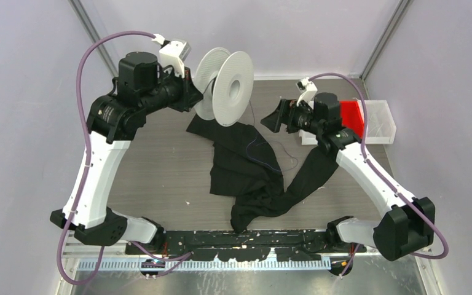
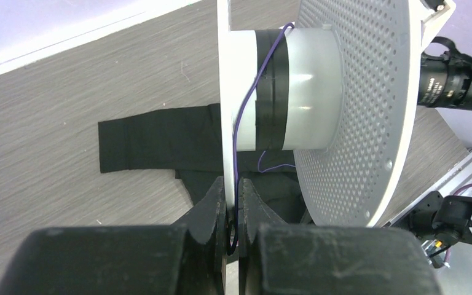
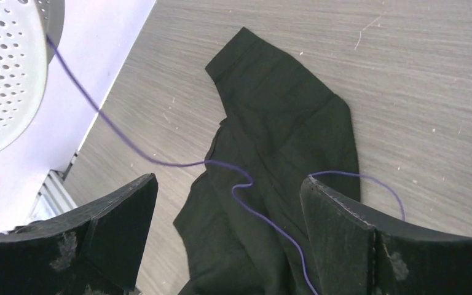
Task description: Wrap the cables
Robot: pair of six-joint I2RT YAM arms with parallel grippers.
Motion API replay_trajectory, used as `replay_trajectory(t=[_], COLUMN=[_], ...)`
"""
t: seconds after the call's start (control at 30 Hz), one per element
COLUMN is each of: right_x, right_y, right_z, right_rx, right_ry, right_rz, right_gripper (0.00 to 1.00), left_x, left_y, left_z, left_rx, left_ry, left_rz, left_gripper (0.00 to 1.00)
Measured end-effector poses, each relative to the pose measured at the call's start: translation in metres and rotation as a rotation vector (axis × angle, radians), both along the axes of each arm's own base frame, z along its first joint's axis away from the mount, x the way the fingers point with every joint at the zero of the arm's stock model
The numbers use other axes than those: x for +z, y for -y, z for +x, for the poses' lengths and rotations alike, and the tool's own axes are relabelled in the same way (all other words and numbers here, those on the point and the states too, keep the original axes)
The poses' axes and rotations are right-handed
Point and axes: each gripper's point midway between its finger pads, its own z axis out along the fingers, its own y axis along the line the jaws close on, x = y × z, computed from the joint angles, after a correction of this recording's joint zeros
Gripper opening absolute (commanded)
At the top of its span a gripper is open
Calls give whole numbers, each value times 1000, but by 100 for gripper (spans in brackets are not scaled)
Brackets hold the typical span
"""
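Top external view: a grey wood-grain bench (image 1: 160,172) carries a crumpled black cloth (image 1: 252,169) at its middle. Above the cloth's far end, the left end effector (image 1: 198,92) holds a white spool (image 1: 227,86) up by one flange. The thin dark cable (image 1: 259,146) drops from the spool and loops across the cloth. The right end effector (image 1: 278,117) hovers just right of the spool, with its arm crossing over one leg of the cloth. Behind it, at the bench's right edge, sit a red open bin and a clear plastic tray (image 1: 384,120).

Left wrist view: the left end effector (image 2: 233,212) is clamped tight on the rim of the spool's (image 2: 356,104) thin flange. The purple cable (image 2: 246,110) runs off the hub and down along that flange, passing between the fingers. The cloth (image 2: 153,138) lies on the bench below.

Right wrist view: the right end effector (image 3: 227,184) is spread wide with nothing gripped. The cable (image 3: 129,144) slants down from the perforated spool (image 3: 6,74), then curls over the cloth (image 3: 283,135) between the fingers (image 3: 98,227).
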Motion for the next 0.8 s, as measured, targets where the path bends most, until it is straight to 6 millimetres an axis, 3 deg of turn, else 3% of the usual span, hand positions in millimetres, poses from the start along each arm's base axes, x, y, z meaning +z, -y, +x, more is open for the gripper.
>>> replay_trajectory(t=[0.17, 0.33, 0.5, 0.7, 0.8], right_x=[-4, 4, -6, -20, -25], right_y=[-14, -48, -78, -87, -91], right_z=[6, 9, 9, 19, 24], right_rx=[25, 108, 178, 182, 181], right_ry=[103, 203, 234, 231, 219], right_rz=[8, 38, 45, 48, 54], right_gripper=[88, 88, 87, 77, 77], left_x=[2, 7, 7, 7, 7], left_y=[-1, -2, -1, 0, 0], left_z=[-5, -7, -7, -8, -8], left_rx=[7, 10, 17, 23, 26], left_ry=[-18, -13, -26, -36, -39], left_rz=[-13, -25, -41, -55, -59], left_gripper=[0, 0, 0, 0, 0])
